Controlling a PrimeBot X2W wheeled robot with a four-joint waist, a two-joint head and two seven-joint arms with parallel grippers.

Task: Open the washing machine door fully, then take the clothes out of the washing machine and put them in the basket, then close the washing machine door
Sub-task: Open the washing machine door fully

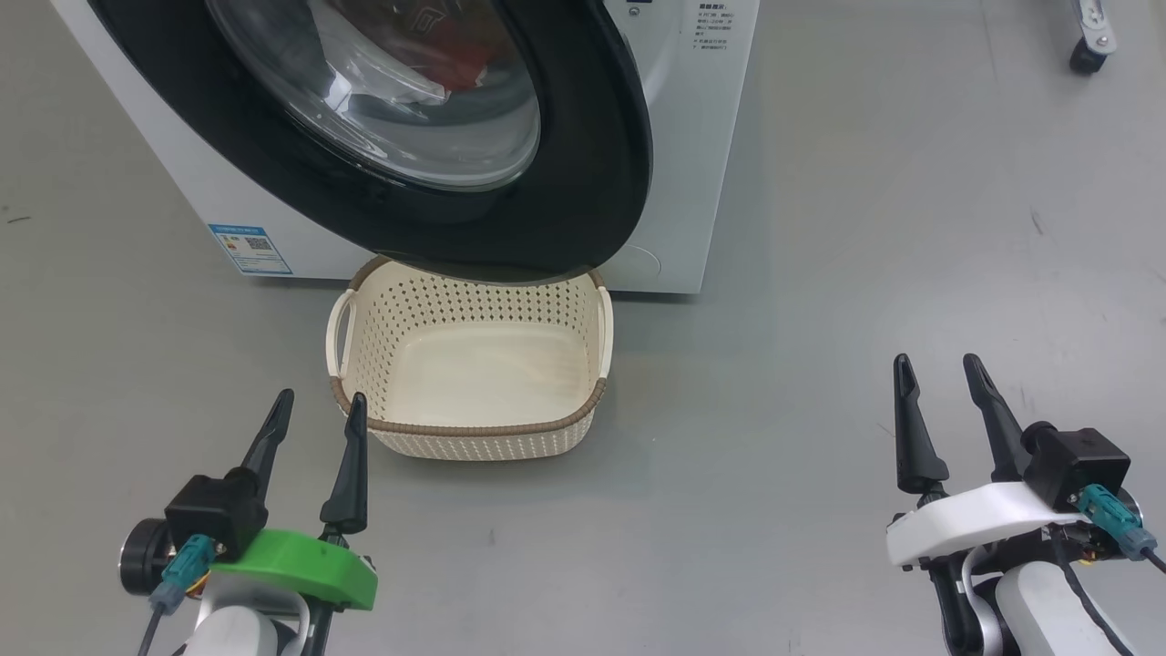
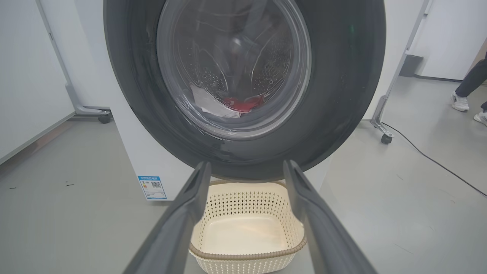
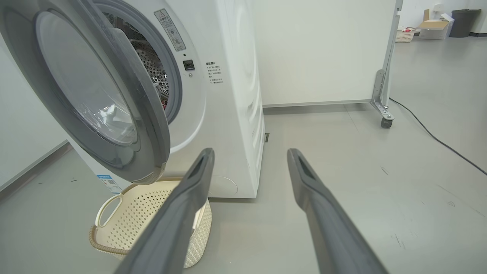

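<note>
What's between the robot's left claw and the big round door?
The empty basket, on the floor, its far end under the washing machine door, just past the left gripper; head view shows it.

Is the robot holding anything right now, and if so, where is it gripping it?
Nothing is held: the left gripper and right gripper are both open and empty.

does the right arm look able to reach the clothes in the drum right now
Probably not: the washing machine door stands only part open across the drum, with the clothes behind its glass.
</note>
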